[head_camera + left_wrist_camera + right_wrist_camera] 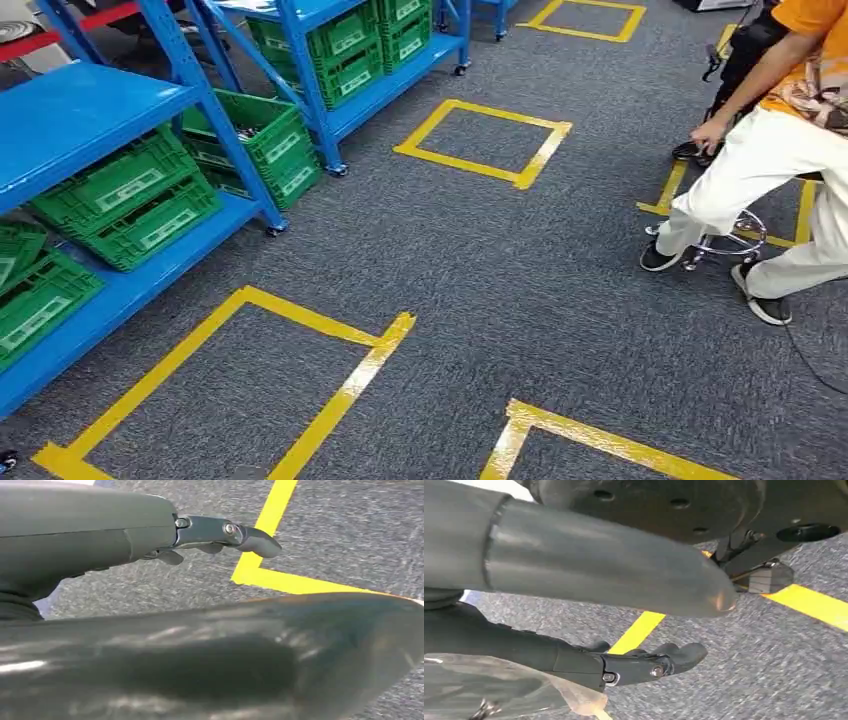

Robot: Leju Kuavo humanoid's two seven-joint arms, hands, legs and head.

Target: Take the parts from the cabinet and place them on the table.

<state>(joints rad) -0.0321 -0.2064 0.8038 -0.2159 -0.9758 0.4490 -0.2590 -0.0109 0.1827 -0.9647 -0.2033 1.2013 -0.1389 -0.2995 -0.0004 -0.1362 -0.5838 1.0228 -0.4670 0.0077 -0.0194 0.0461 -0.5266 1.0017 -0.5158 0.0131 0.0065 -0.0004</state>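
Left hand (220, 537): empty, fingers loosely extended over grey carpet (350, 535).
Right hand (624, 665): empty, fingers extended over grey carpet.
Shelves: blue rack (90, 110) holding green crates (130, 195).

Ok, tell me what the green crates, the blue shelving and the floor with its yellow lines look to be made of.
Green crates: most likely moulded plastic, matte, going by the ribbed, slotted walls and pale label panels.
Blue shelving: probably painted metal, with smooth, slightly glossy boards, slim uprights and small castors.
Floor: grey carpet, speckled and fibrous, no shine.
Yellow lines: seemingly adhesive tape, glossy, with overlapping, slightly ragged ends at the corners.
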